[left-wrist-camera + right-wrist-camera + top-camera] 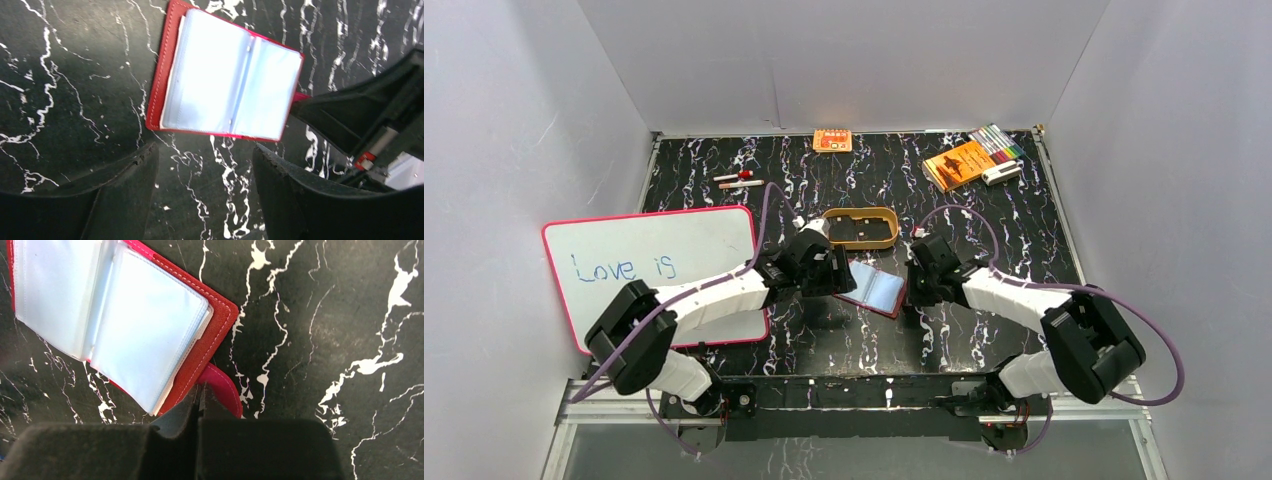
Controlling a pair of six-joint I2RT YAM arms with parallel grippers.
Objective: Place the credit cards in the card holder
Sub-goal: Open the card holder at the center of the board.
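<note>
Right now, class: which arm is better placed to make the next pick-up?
Left: the left tool hangs open and empty beside the dark red leather-like folding card holder, while the right tool looks shut on that holder's snap tab, steadying it.

The top view looks steeply down from high above the near edge, taking in the whole black marbled table (724, 200). Both wrist views sit close above the tabletop facing down, and share the open card holder (874, 288): upper centre for the left wrist, upper left for the right.
</note>
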